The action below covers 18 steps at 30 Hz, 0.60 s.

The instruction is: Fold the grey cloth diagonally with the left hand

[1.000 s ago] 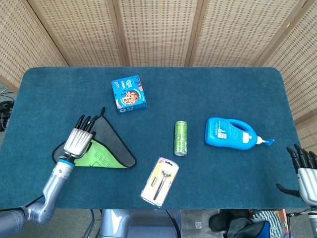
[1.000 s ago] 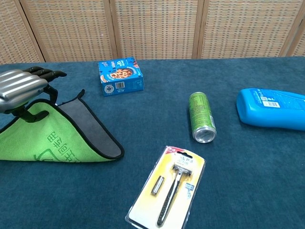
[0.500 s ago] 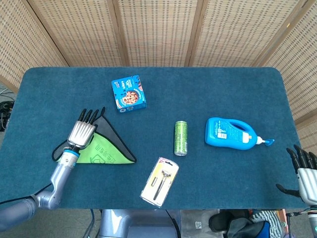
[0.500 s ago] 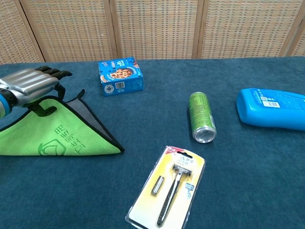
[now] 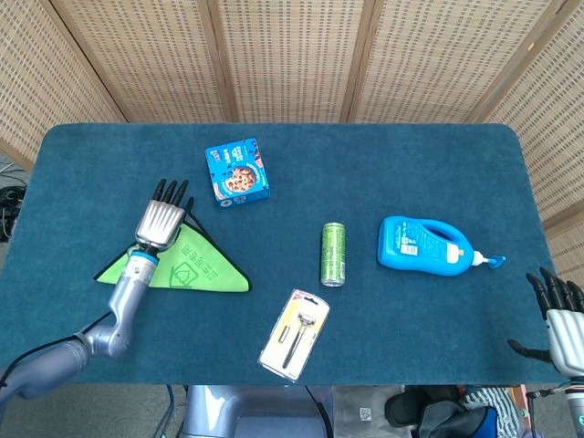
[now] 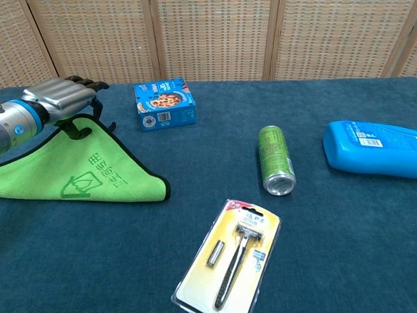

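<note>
Grey cloth with a bright green inner face and dark trim (image 5: 187, 269) lies at the table's left-front as a flat triangle, green side up, long edge running left-right along the near side, apex pointing away toward the blue cookie box (image 5: 236, 171). Left hand (image 5: 162, 222) sits right over that apex corner, fingers extended toward the box; chest view shows the thumb hooked at the cloth's top edge, so it looks pinched, though contact isn't fully clear. Right hand (image 5: 563, 315) is well apart at the far right edge, fingers apart, holding nothing. Fold looks essentially made; the left hand is the only one in reach.
</note>
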{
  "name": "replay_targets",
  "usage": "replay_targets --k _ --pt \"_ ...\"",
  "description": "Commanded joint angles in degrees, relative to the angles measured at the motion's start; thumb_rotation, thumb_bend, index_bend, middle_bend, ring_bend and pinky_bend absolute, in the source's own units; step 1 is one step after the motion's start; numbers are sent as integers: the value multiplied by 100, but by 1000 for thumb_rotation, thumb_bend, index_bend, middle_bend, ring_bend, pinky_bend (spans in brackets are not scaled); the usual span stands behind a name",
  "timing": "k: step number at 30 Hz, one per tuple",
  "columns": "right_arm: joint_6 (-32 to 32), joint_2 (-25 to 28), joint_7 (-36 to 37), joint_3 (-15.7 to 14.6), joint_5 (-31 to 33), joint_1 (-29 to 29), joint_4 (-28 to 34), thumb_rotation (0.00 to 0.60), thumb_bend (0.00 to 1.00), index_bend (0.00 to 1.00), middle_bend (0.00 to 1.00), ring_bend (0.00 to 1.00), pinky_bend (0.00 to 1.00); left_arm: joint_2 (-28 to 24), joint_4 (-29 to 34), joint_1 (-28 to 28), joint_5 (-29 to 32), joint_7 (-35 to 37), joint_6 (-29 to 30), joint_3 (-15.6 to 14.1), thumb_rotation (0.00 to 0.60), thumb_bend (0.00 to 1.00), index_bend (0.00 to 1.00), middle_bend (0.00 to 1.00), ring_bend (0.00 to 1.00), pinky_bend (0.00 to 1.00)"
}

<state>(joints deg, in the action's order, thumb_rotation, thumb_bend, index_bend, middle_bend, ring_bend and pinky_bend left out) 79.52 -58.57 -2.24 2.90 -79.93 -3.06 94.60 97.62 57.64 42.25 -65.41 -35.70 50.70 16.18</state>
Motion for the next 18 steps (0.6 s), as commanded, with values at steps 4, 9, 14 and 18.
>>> replay_targets --k 4,9,14,18 --pt "-13 5 -6 1 3 -8 10 600 0 0 0 0 0 179 -267 128 323 -65 -167 -21 600 448 591 0 0 0" --pt "0 -7 8 -6 -5 1 -12 600 0 0 0 0 0 292 -431 188 368 -44 -144 -74 600 448 591 0 0 0" --pt "-1 -12 -15 -3 -24 -13 1 600 0 0 0 0 0 419 -620 271 427 102 -120 -59 600 448 591 0 0 0" --pt "27 -30 -4 4 -13 0 -20 600 0 0 0 0 0 503 -694 311 443 88 -61 -99 600 448 395 0 0 0"
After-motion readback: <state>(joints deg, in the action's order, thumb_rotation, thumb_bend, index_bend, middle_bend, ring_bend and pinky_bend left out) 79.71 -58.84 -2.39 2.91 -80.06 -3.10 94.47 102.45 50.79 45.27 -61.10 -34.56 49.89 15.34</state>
